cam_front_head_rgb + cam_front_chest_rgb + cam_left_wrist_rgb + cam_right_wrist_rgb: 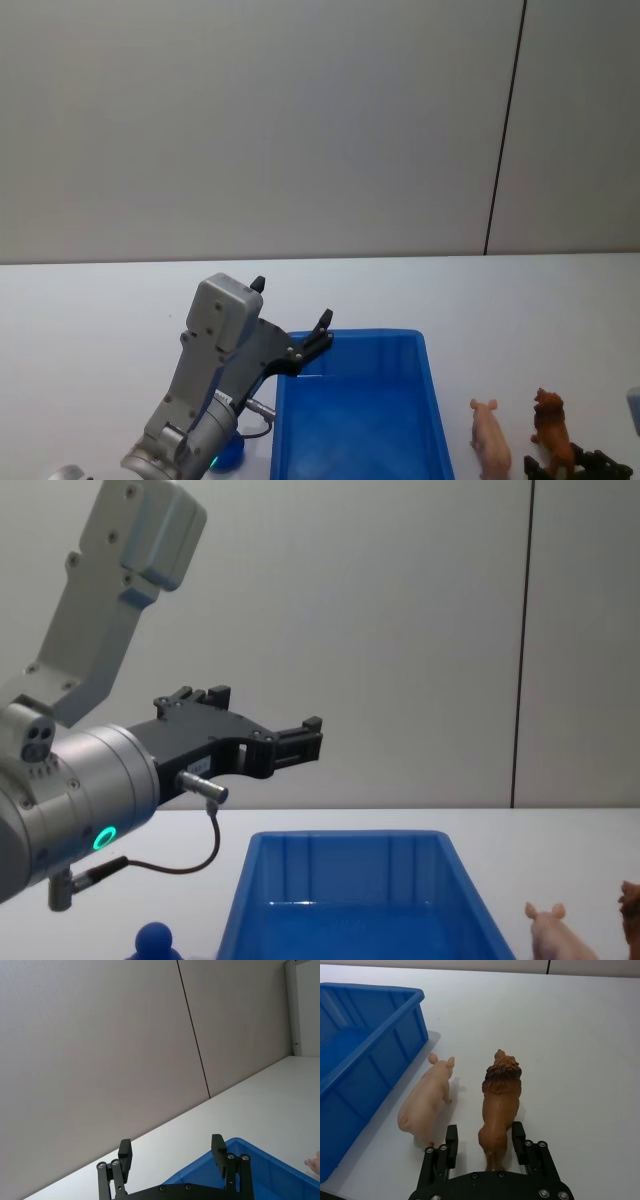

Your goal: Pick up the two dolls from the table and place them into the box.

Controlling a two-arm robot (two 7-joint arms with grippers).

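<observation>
Right wrist view: right gripper (485,1129) sits low behind the dark brown plastic lion figurine (501,1105), fingers apart on either side of its hindquarters, not clamped.
Dolls: lion and pale pink plastic pig figurine (426,1105) stand side by side on the plain white worktop (570,1035), pig nearer the box.
Box: bright blue rectangular plastic bin (350,345), just left of the pig.
Left arm: left gripper (292,300) is raised above the bin's far left corner, fingers apart, holding nothing.

brown doll (631,904) cut by chest-view edge, pig (556,937) bottom cropped
</observation>
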